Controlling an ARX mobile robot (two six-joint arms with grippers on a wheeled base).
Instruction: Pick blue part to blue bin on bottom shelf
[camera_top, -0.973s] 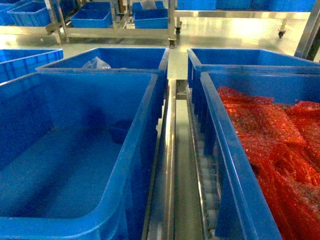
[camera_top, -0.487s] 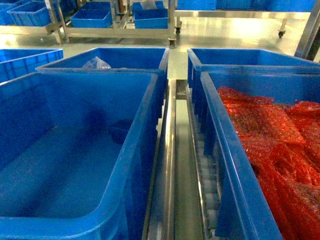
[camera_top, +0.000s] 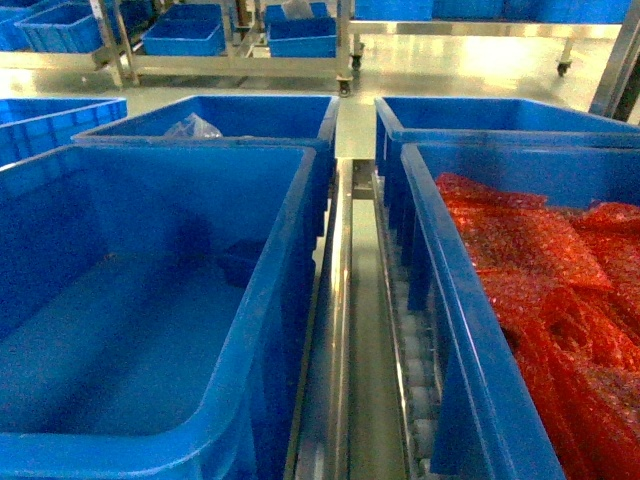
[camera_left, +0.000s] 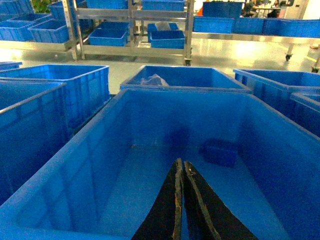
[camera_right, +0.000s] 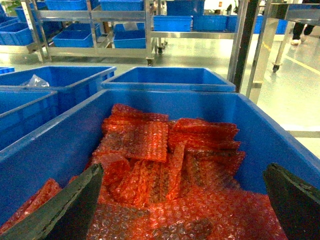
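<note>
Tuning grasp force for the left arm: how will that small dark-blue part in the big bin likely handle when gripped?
The blue part looks blocky with flat faces, so it probably sits stable and won't roll. Its crisp edges suggest rigid plastic, likely light for its size. It rests on the blue bin's smooth floor near the far wall, so a nudge may slide it.

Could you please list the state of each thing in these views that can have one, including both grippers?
Small dark-blue blocky part: lying on the floor of the bin, ungripped.
Large bright-blue plastic bin: open-topped, holding only the part.
Left gripper: shut, empty, over the bin.
Right gripper: open, empty, above the red bags.
Blue crate of red bubble-wrap bags: heaped with bags.
Rear-left blue crate: holds a clear plastic bag.
</note>
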